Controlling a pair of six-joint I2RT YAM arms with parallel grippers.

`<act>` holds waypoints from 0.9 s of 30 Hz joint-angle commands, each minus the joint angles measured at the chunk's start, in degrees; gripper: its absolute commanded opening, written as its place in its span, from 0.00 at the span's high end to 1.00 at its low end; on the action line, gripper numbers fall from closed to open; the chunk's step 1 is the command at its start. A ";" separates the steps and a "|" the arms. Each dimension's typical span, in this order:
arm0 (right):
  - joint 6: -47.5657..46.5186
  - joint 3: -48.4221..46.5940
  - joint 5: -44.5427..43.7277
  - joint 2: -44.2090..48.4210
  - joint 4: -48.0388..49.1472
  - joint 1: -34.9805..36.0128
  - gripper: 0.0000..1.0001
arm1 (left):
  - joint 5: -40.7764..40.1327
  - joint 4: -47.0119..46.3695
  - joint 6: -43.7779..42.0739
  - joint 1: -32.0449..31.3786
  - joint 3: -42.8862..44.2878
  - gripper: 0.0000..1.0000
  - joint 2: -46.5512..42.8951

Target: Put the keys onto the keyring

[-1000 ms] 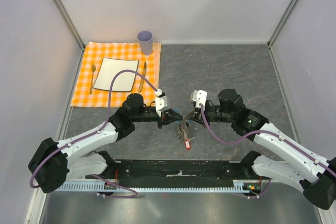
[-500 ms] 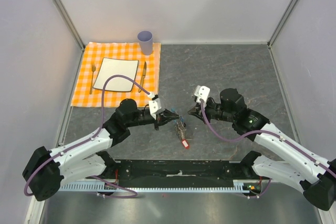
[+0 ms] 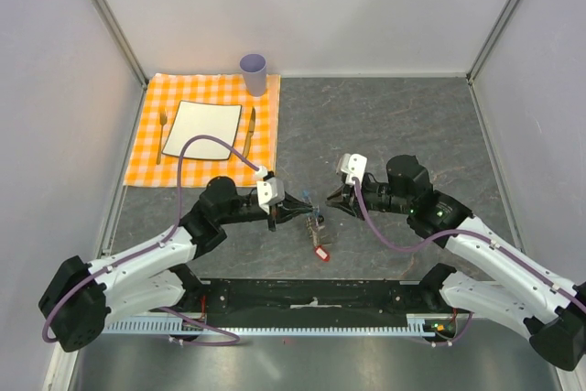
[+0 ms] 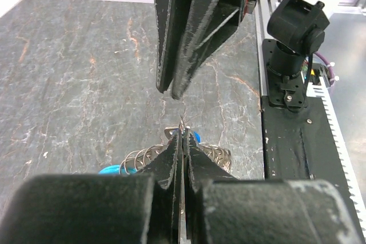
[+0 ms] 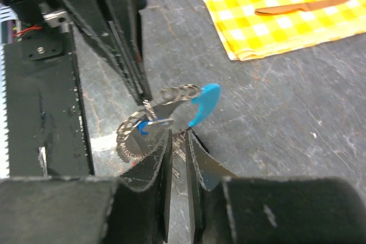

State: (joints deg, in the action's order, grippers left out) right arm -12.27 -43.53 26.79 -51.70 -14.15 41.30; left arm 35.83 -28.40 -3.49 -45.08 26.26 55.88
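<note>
Where the keyring (image 5: 171, 94) sits: off the placemat's (image 3: 146, 167) near right corner, held up in the air above the bare table (image 3: 394, 116), between the two sets of black fingers. It is lifted clear of the surface.
Keyring make: a loop of fine silver chain bunched into loose, glinting coils, with a smooth, curved cyan plastic clasp (image 5: 205, 102) on the side nearer the placemat.
Keys (image 5: 151, 123): thin silver metal pieces tangled in with the chain, too small to count.
Tags: a blue oblong tag (image 5: 142, 129) lies among the coils. A glossy red oblong tag (image 3: 320, 252) lies just beyond the bunch, on the side away from the placemat.
Left gripper (image 4: 182, 135): flat-sided, tapering black plastic fingers pressed tight together. Their tips nip a thin bit of the keyring's metal, and the arm reaches in from the placemat's side.
Right gripper (image 5: 178, 136): matching black fingers with only a slim slit between them and nothing seen in the gap. The tips are just short of the chain on the side away from the placemat, pointing at the other pair.
Table surface: matte, dark grey, stone-like, with pale and rust-coloured veins.
Placemat make: a rectangular orange-and-white checked cloth, lying flat.
On the placemat: a square white plate (image 3: 201, 128) sits in the middle, with a brownish fork (image 3: 162, 135) to its left and a brownish knife (image 3: 249, 132) to its right. A lavender cup (image 3: 254, 72) stands upright at the far right corner.
</note>
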 commanded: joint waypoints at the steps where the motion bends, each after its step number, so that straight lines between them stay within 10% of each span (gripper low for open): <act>1: -3.46 -1.12 10.99 -0.33 2.02 -0.08 0.75 | 4.50 -1.92 -3.01 0.08 3.88 0.98 1.42; 11: -6.27 -2.79 12.77 -1.82 -0.44 -0.08 0.72 | 7.58 -1.30 -4.51 0.08 5.99 0.98 2.74; 27: -5.48 -2.44 10.22 -1.21 -1.31 -0.08 1.00 | 2.94 -2.88 -4.52 0.08 3.02 0.98 -0.50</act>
State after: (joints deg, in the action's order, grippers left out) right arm -17.61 -44.07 37.67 -53.71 -15.81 41.30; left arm 41.71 -26.26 -6.31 -45.08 29.43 58.43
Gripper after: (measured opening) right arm 0.007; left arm 0.019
